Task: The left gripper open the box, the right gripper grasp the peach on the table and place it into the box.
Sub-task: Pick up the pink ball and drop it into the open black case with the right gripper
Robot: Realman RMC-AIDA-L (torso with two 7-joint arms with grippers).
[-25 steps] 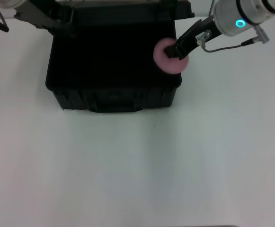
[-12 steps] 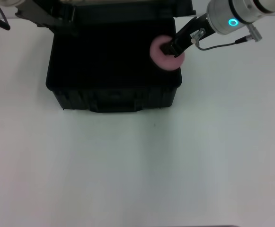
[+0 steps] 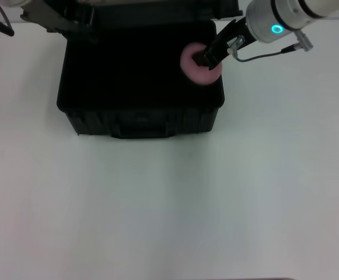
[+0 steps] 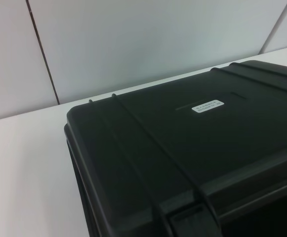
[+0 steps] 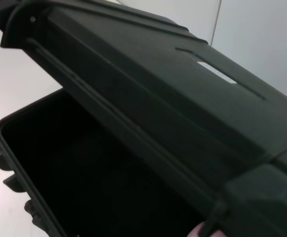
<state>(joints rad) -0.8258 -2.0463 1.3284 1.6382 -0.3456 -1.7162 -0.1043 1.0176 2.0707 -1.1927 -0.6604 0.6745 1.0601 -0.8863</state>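
The black box [image 3: 140, 81] stands open on the white table [image 3: 169, 204], its lid raised by the left gripper [image 3: 70, 20], finger state unclear. The right gripper [image 3: 204, 58] pinches the peach [image 3: 197, 65] over the box's right edge; it looks light, soft, best held mid-body.

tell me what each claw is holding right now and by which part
The right claw is shut on the peach, gripping its top, over the open box. The left claw is at the raised lid; its grip cannot be told.
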